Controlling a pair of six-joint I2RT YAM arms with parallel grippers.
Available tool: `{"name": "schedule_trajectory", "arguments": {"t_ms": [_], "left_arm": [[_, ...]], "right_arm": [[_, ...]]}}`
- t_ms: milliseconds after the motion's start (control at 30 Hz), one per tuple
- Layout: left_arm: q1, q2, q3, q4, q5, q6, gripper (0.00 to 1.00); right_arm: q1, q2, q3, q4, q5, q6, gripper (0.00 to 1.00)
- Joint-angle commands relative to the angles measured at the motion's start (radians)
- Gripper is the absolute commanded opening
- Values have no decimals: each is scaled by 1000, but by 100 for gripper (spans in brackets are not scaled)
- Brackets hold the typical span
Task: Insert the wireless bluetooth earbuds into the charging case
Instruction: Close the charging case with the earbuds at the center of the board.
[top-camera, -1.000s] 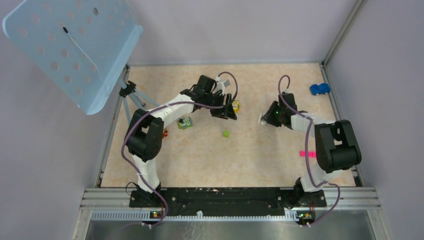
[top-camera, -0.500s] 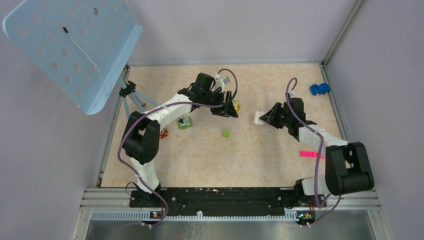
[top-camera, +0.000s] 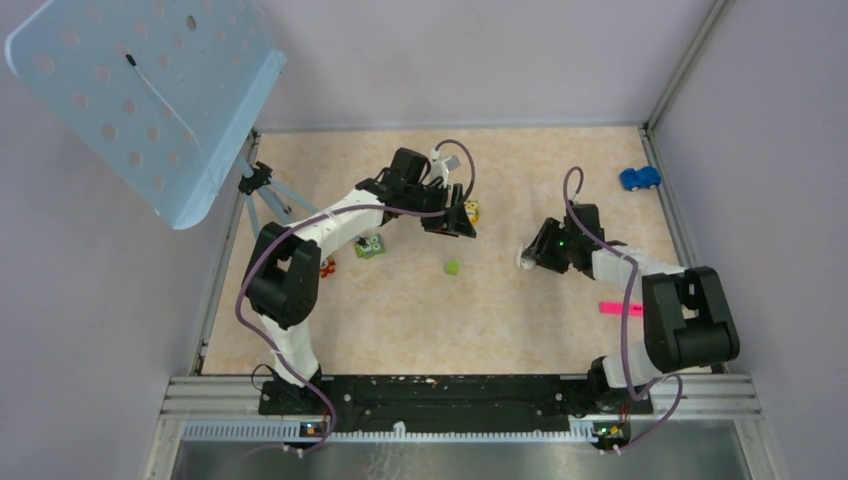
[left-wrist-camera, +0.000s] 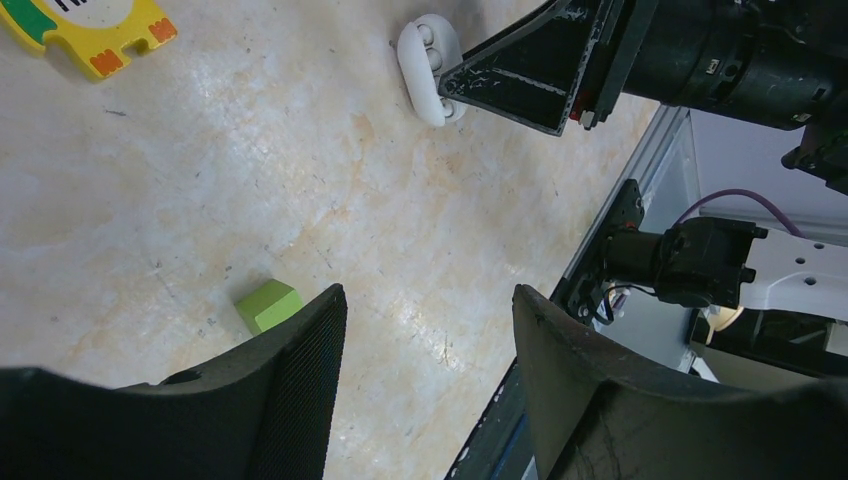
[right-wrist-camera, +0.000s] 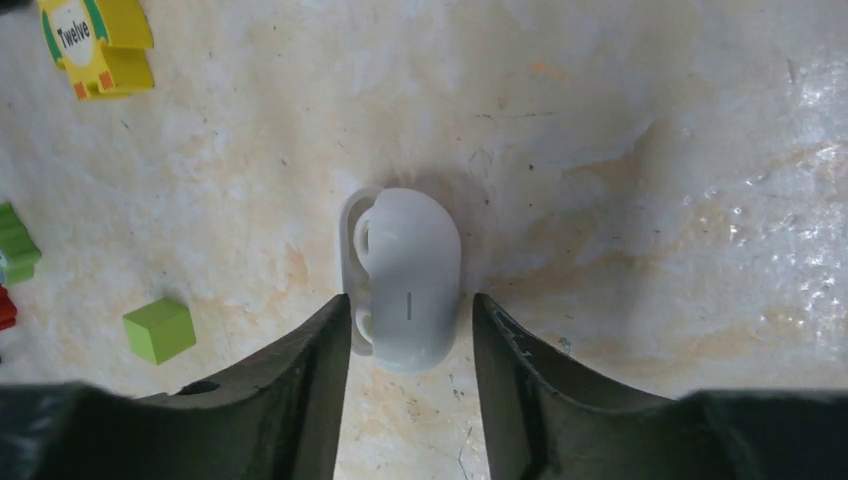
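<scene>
Left arm (top-camera: 330, 215): elbow folded at the left side, white forearm running diagonally out to mid-table, wrist bent down. Left gripper (left-wrist-camera: 428, 300) hovers above the beige speckled tabletop (left-wrist-camera: 300, 180), fingers spread, nothing between them. A small lime-green toy cube (left-wrist-camera: 268, 305) lies on the table just beside one fingertip in the left wrist view. A yellow puzzle piece labelled "Twelve" (right-wrist-camera: 95, 45) lies farther off.

Right arm (top-camera: 690, 320): elbow folded by the right edge, forearm reaching left and low, wrist tipped toward the table. Right gripper (right-wrist-camera: 408, 305) is part-spread and straddles the near end of the white oval plastic charging case (right-wrist-camera: 405, 275). One finger is at the case's edge and a thin gap shows at the other, so it is not clamped. The case lies flat on the tabletop, right of centre, well apart from the cube. Its lid looks open, and pale wells show in the left wrist view. The wireless bluetooth earbuds can't be made out in any view.
</scene>
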Motion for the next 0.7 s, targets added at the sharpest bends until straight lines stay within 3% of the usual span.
{"name": "schedule_trajectory", "arguments": {"t_ms": [0,167,300,533,667], "left_arm": [[-4,-26,-3,15,5,7,66],[-5,-20,0,20,11,2,66],[-7,-16,1,26,16,-4,66],[-9,-39,8,11,-1,5,66],[-5,-96,30,-39,-100,45,71]], "right_arm": [[-11,-46,21,-19,33,-24,50],[-11,-128,43,-46,47,-27,53],[-11,-97,70,-74,45,-50,64],[-11,-160,102,-107,8,-67,64],[-11,-276,149,-181,147,-106,68]]}}
